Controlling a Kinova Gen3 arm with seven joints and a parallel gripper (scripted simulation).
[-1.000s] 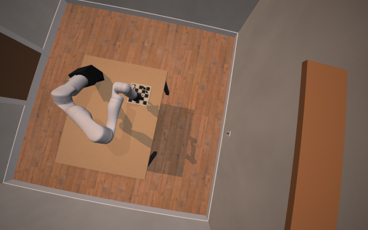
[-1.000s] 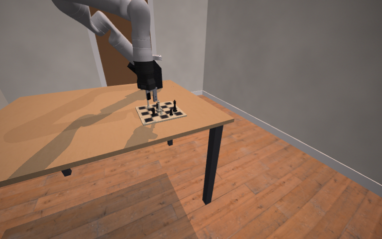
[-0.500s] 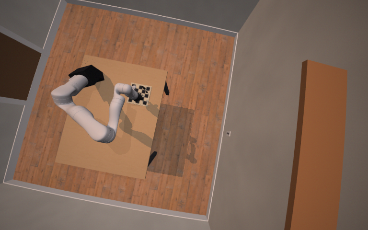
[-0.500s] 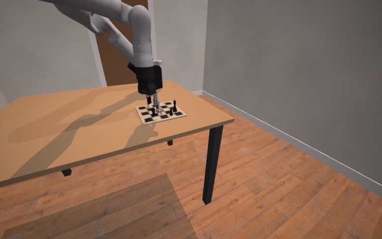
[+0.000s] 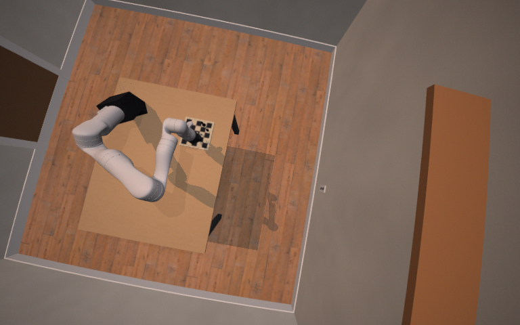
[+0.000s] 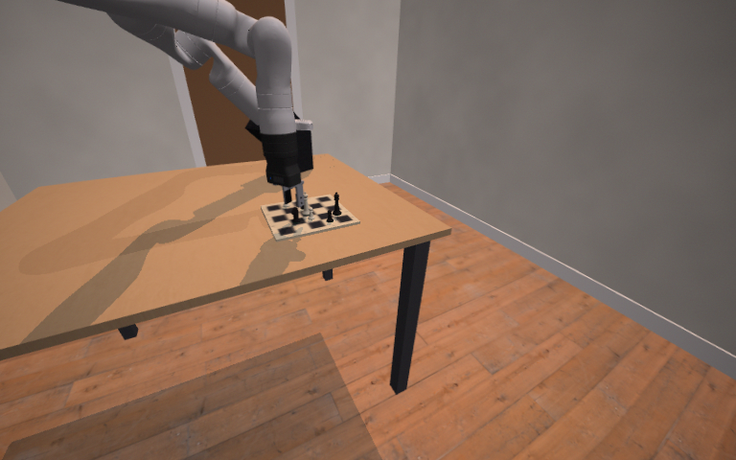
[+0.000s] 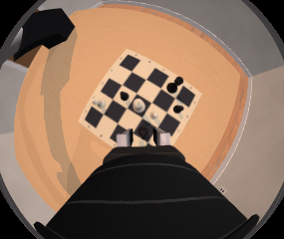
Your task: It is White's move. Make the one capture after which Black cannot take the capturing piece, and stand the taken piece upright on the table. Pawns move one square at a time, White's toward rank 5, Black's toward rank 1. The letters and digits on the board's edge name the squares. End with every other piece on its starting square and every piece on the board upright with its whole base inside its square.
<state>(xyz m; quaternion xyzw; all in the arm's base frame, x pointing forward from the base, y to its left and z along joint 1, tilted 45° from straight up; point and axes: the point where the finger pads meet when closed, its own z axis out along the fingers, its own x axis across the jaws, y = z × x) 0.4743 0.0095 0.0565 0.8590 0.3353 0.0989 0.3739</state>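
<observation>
Seven pieces can be made out in the wrist view on the board [image 5: 211, 132] [image 6: 317, 231] [image 7: 82, 120], with the dark piece [image 7: 142, 130] between the fingers of the hand [image 5: 198, 139] [image 6: 293, 199] [image 7: 142, 134] as that camera looks down; the hand stands a good way open, short of full spread, and has hold of nothing. From above, the arm covers part of the board on the desk [image 5: 134, 217] [image 6: 190, 244] [image 7: 92, 40], so this view helps little with the grip (it does show the hand over the board's near-middle part). In the exterior view the fingers reach down low among the men, close to the tall white piece [image 6: 305, 203] [image 7: 139, 105], and whether they touch it I cannot tell. If the dark piece is the one to be lifted, which I judge likely but cannot confirm, the hand should be centred on it, lowered straight and closed evenly, gripping the body rather than the head, so that it rises without tipping. The white pawn [image 6: 310, 215] [image 7: 154, 115] stands just beside, and a sideways drift could knock it; a plumb lift, high enough to pass the tall black piece [image 6: 335, 203] [image 7: 172, 87], should come before any travel towards bare desk.
</observation>
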